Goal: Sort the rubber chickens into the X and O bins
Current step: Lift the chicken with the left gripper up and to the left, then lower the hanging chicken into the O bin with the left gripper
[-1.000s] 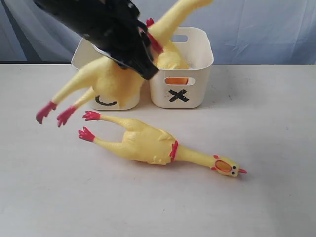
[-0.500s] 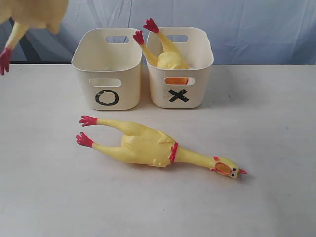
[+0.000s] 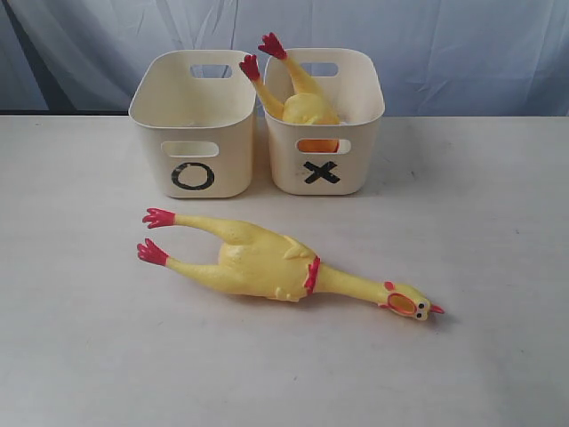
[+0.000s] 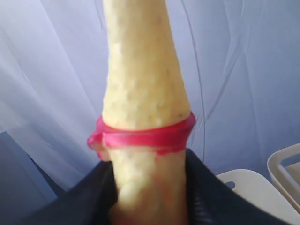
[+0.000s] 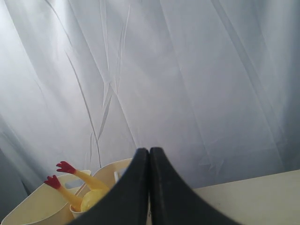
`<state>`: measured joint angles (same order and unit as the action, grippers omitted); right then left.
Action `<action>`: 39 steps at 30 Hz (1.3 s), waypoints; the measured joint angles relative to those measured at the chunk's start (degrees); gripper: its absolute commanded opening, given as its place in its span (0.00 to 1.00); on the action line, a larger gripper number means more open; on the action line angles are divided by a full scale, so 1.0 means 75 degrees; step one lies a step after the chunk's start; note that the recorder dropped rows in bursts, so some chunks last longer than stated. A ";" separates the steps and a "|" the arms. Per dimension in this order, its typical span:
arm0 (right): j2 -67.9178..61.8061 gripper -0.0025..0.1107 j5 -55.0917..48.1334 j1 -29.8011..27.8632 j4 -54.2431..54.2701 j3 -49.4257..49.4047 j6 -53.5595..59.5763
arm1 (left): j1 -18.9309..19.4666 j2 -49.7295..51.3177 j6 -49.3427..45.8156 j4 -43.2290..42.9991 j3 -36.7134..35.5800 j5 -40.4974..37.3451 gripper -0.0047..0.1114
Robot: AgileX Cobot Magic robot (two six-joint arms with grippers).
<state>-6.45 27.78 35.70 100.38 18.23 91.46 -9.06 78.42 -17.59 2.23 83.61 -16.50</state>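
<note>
1. Plainly, one rubber chicken lies flat on the table in front of both bins. In the exterior view its red feet point left and its open beak points right.
2. A second chicken sits head-down in the X bin. Its legs slant up over the rim on the side next to the other tub, and a patch of orange shows through the front handle slot.
3. Just beside that tub, on the left of the exterior view, stands the O bin, with its black ring facing forward.
4. Only the left wrist camera shows the third chicken. The left gripper has it clamped, with black jaws pressed against the yellow rubber on either side, right next to the red neck band.
5. The right gripper has its two dark fingers pressed flat together with nothing between them. It is held up in front of the pale curtain, and the tubs are visible beyond it.
</note>
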 measured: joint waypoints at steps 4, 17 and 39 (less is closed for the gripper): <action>0.0000 0.01 0.0000 0.0000 0.0000 0.0000 0.0000 | 0.0256 0.0640 -0.0768 0.0697 0.0000 0.0523 0.04; 0.0000 0.01 0.0000 0.0000 0.0000 0.0000 0.0000 | 0.0549 0.1698 -0.1118 0.0333 0.0000 0.2585 0.04; 0.0000 0.01 0.0012 0.0000 0.0000 0.0000 0.0000 | 0.0977 0.2271 -0.0924 0.2553 0.0000 0.1442 0.04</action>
<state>-6.45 27.87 35.70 100.38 18.23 91.46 -1.73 95.46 -24.52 21.38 83.61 -5.68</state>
